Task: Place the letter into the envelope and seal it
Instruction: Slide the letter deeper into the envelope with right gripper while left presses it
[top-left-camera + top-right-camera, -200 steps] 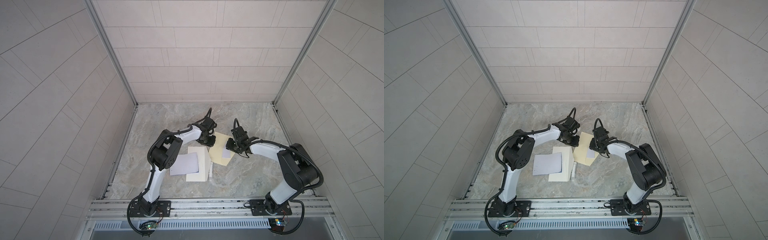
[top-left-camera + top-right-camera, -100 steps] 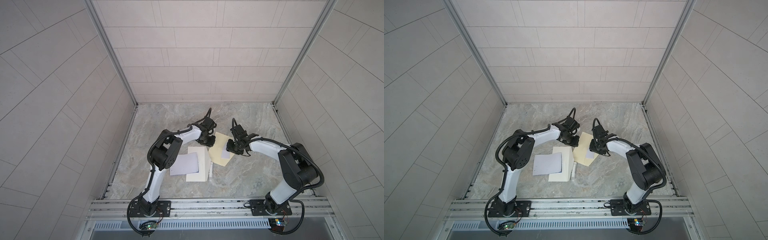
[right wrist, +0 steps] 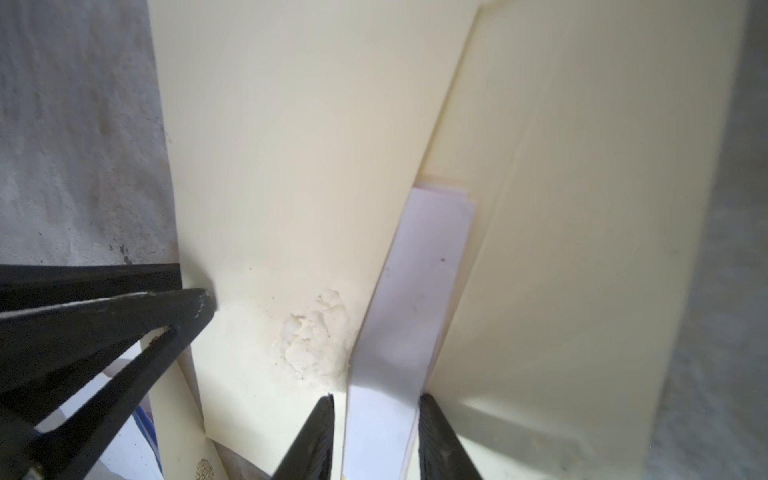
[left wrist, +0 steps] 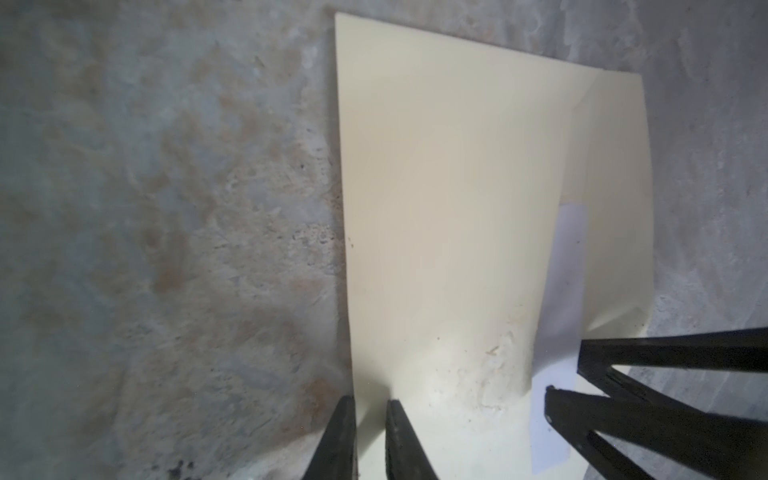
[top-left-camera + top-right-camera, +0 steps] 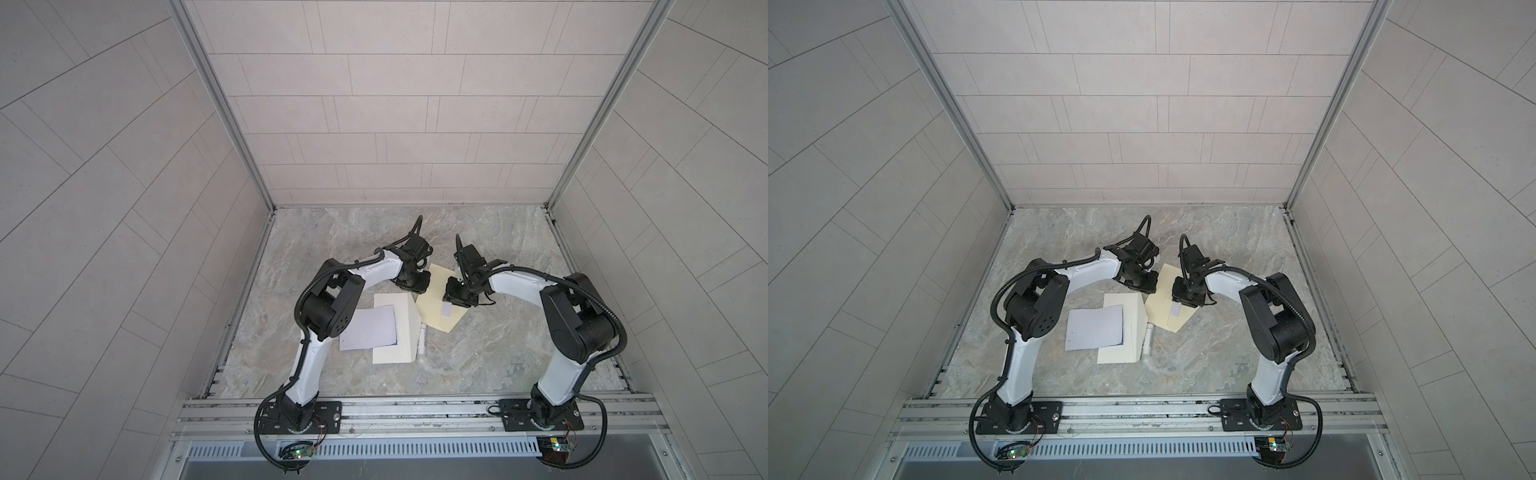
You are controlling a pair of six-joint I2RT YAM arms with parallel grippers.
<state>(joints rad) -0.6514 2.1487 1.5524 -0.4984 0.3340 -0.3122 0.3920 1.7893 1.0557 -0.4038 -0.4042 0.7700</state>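
The cream envelope lies flat and askew near the middle of the marble worktop, with both arms bent in over it. Only a narrow white strip of the letter shows, between the envelope's two cream panels; the rest is hidden under the paper. The right gripper straddles that strip with its jaws part-way apart, one finger at each long edge. A sliver of gap shows on one side, so it seems not to have the letter clamped.

The left gripper sits at the envelope's opposite edge. Its jaws are drawn almost together with the cream edge between them — pinching that edge, as far as the wrist view shows. A rough white patch marks the panel between the two grippers.

In both top views a second envelope lies just beside the first one's near-left corner, with a pale lavender sheet on top. A white tube lies along its right edge. To the right and front of the first envelope the marble is bare, and the walls stand well apart from it.
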